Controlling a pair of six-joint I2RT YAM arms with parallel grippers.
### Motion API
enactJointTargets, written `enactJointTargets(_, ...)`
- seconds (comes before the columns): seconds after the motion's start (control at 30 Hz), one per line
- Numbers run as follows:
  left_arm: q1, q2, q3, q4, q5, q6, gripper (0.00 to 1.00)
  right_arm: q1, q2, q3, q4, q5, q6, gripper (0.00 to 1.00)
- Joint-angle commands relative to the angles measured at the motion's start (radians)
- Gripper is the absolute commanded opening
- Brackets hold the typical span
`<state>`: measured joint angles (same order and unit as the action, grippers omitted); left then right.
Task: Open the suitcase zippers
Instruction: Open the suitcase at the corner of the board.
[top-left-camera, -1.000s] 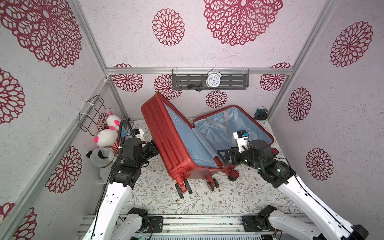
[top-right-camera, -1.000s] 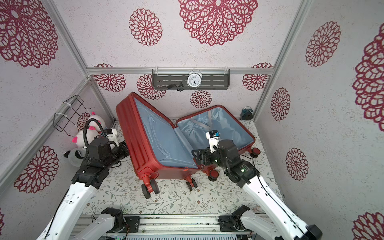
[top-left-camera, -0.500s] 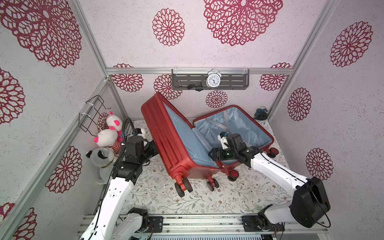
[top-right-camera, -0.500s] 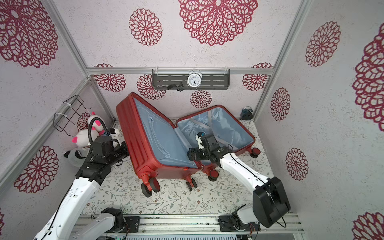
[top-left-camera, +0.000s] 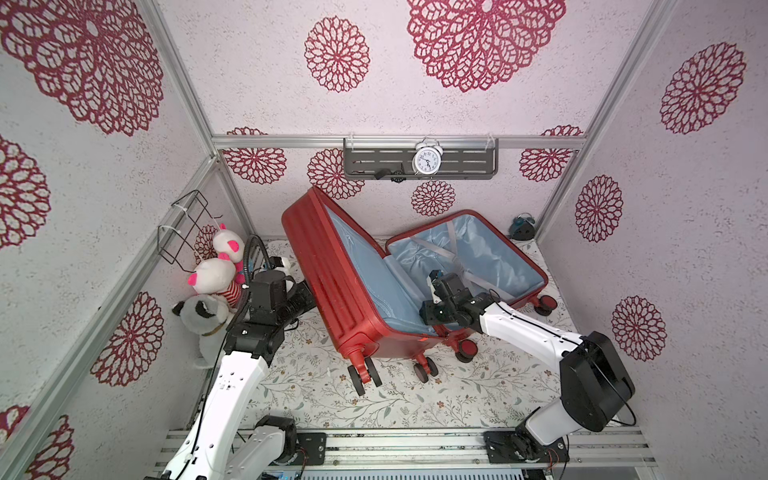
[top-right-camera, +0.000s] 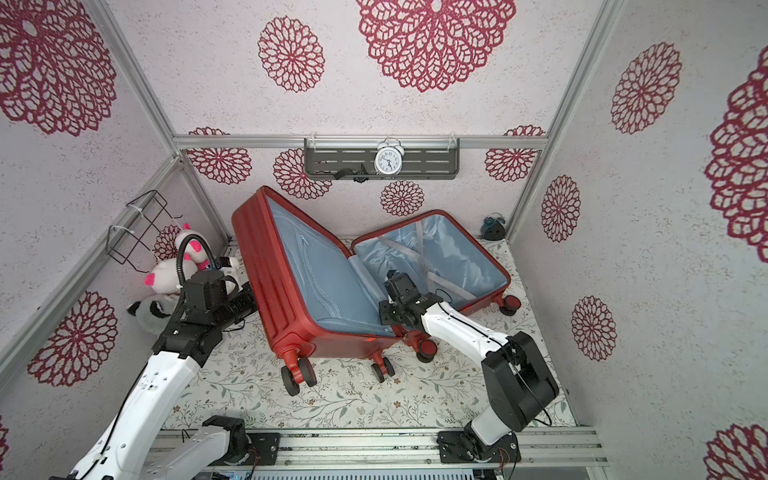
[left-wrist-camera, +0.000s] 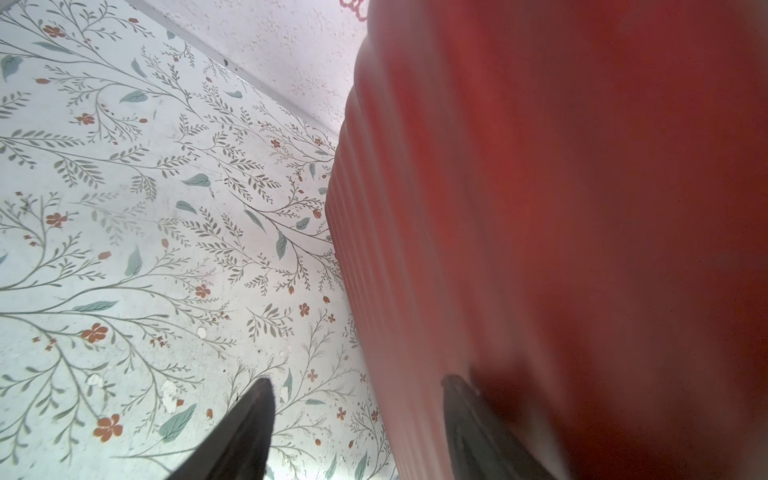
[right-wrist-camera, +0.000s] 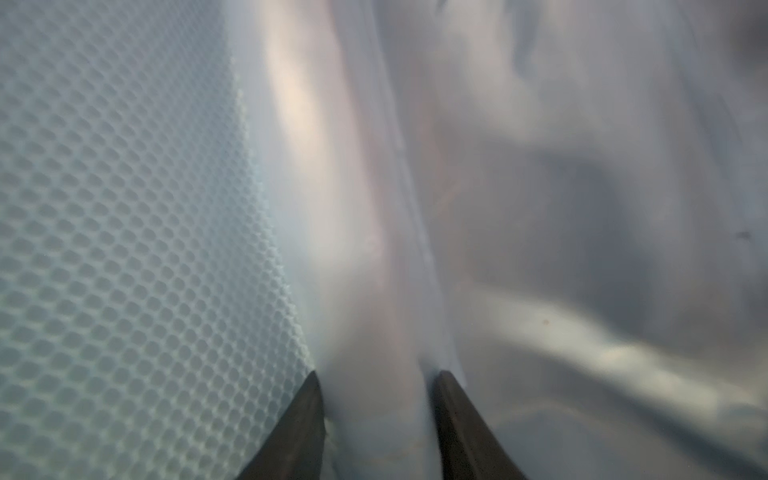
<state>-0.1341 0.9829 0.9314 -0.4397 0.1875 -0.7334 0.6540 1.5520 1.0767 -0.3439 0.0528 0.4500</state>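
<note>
The red suitcase (top-left-camera: 332, 270) (top-right-camera: 266, 266) lies open, one half propped up steeply, its other half (top-left-camera: 528, 266) flat with blue lining showing. The dark red zippers (top-left-camera: 432, 227) run undone along both rims. My left gripper (top-left-camera: 305, 297) (left-wrist-camera: 358, 380) is open against the propped half's ribbed outer face (left-wrist-camera: 540, 208), one finger touching it. My right gripper (top-left-camera: 428, 316) (right-wrist-camera: 377, 374) reaches inside near the hinge. Its jaws are drawn in on a fold of the light blue lining (right-wrist-camera: 374, 291), beside a mesh panel (right-wrist-camera: 124, 208).
Plush toys (top-left-camera: 212, 274) and a wire basket (top-left-camera: 187, 228) crowd the left wall behind my left arm. A shelf with an alarm clock (top-left-camera: 426, 160) hangs on the back wall. A small dark object (top-left-camera: 521, 226) sits in the back right corner. Floral floor (top-left-camera: 395, 399) lies before the wheels.
My right arm has swung left and deeper into the suitcase toward the hinge, and its jaws have narrowed from wide open onto the lining. The left arm has barely moved.
</note>
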Motion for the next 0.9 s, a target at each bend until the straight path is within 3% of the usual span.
enactJointTargets(0.0,0.005,0.005,0.038,0.067,0.053,0.023,0.67,0.02,-0.023,0.005,-0.048,0.116,0.117,0.31)
enactJointTargets(0.1,0.017,0.013,0.04,0.07,0.065,0.025,0.67,0.028,-0.05,-0.007,-0.059,0.153,0.207,0.15)
enactJointTargets(0.27,0.03,0.045,0.055,0.077,0.086,0.029,0.67,0.036,-0.106,-0.029,-0.104,0.224,0.377,0.01)
enactJointTargets(0.57,0.036,0.161,0.135,0.089,0.119,0.046,0.67,0.057,-0.163,-0.043,-0.223,0.354,0.668,0.0)
enactJointTargets(0.73,0.062,0.22,0.167,0.093,0.136,0.058,0.67,0.082,-0.153,-0.046,-0.178,0.361,0.676,0.0)
enactJointTargets(0.8,0.085,0.24,0.172,0.1,0.155,0.057,0.67,0.091,-0.135,-0.014,-0.217,0.42,0.649,0.25)
enactJointTargets(0.87,0.106,0.259,0.177,0.109,0.181,0.051,0.67,0.09,-0.126,0.007,-0.218,0.449,0.575,0.63)
